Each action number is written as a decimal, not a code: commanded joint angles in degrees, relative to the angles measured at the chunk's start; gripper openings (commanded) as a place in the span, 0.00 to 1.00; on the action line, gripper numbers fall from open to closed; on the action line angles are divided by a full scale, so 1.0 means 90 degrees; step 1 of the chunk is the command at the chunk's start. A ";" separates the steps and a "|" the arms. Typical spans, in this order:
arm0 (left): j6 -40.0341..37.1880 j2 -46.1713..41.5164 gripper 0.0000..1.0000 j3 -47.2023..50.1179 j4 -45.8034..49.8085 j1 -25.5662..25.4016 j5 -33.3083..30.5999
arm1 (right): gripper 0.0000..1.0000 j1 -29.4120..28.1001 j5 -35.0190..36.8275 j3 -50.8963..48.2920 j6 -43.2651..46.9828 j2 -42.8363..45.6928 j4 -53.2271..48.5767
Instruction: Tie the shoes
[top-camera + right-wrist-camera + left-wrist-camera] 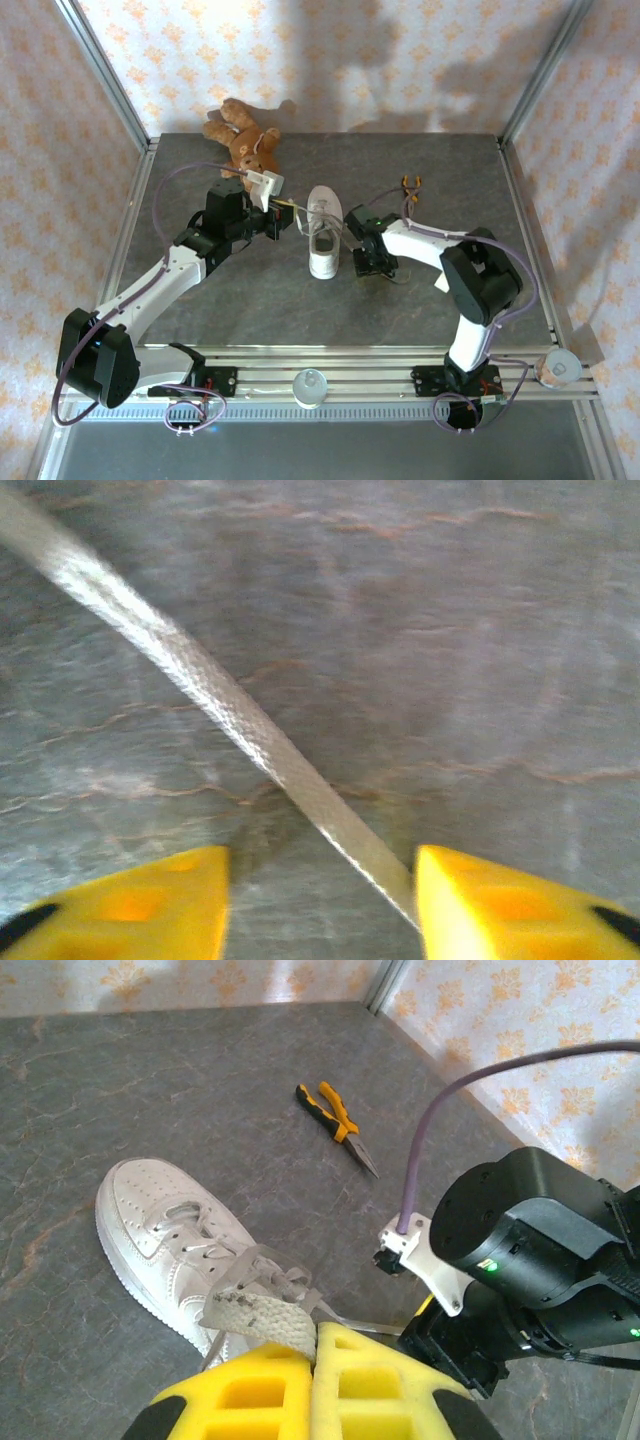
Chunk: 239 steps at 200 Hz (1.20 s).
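The white sneaker (325, 232) lies in the middle of the table, toe towards the far side, and its laced top (160, 1220) faces the left wrist camera. My left gripper (291, 211) hovers just left of it. The yellow fingers of my left gripper (315, 1345) are shut on a flat white lace (256, 1306) that loops up from the eyelets. My right gripper (364, 263) is low over the table just right of the shoe's heel. In the right wrist view my right gripper (320, 870) is open, and another lace (225, 705) runs slantwise between its fingers, touching the right finger (480, 900).
A brown teddy bear (243, 135) lies at the far left of the grey table (450, 160). Orange-and-black pliers (409, 185) rest at the far right, the same pliers (337, 1125) lying beyond the shoe. My right arm's black wrist (540, 1250) stands close by the left gripper.
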<state>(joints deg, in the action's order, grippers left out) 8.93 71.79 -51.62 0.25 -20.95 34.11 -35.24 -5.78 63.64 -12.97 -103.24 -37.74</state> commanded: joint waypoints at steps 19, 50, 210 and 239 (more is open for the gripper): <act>-0.0294 -0.0188 0.00 -0.0429 0.0239 0.0052 0.0115 | 0.00 -0.0043 0.0900 0.0016 0.0038 0.0050 -0.0657; -0.0406 -0.0184 0.00 -0.0812 0.0228 0.0055 0.0285 | 0.00 -0.0043 0.1081 0.0810 0.0239 0.1090 -0.1015; -0.0689 0.1075 0.00 -0.2637 -0.0354 -0.0616 0.1219 | 0.00 0.0019 -0.0728 0.3481 0.0094 0.2526 -0.0672; -0.0700 0.1067 0.00 -0.2288 -0.0650 -0.0625 0.1211 | 0.00 0.0205 -0.1045 0.3515 -0.0060 0.2486 -0.0425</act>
<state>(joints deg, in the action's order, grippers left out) 4.12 81.06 -73.69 -1.41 -26.17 43.42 -34.98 -12.10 94.43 -12.14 -81.19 -43.44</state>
